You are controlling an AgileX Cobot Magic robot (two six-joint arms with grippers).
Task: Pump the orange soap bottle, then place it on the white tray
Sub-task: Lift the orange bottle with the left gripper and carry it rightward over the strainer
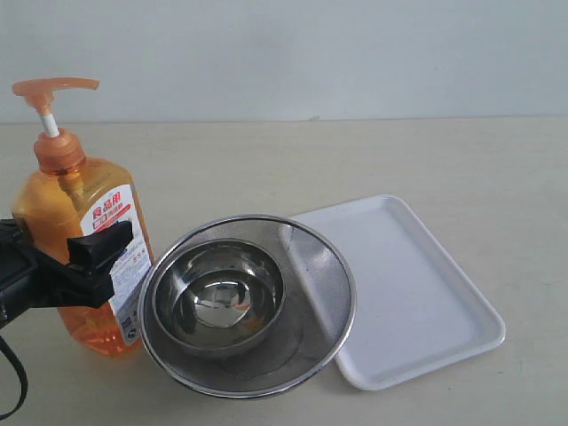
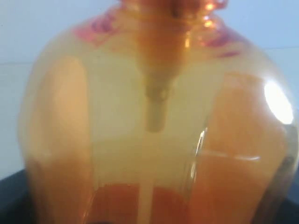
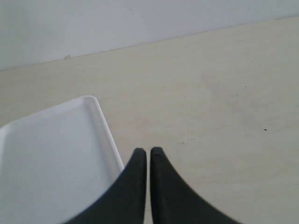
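Note:
The orange soap bottle [image 1: 75, 200] stands upright at the left of the table, its pump nozzle [image 1: 53, 86] raised and pointing right. My left gripper [image 1: 99, 238] grips the bottle's body about halfway up, one black finger across its label. In the left wrist view the bottle [image 2: 154, 116] fills the picture and hides most of the jaws. The white tray [image 1: 417, 293] lies flat at the right with nothing on it. My right gripper [image 3: 148, 151] is shut with nothing in it, hovering over the table just beside the tray's edge [image 3: 105, 135]. It is out of the exterior view.
A round steel mesh strainer [image 1: 319, 266] sits between the bottle and the tray, overlapping the tray's left edge. A small steel bowl [image 1: 217, 297] rests inside it. Bare table [image 1: 444, 160] stretches behind and to the right.

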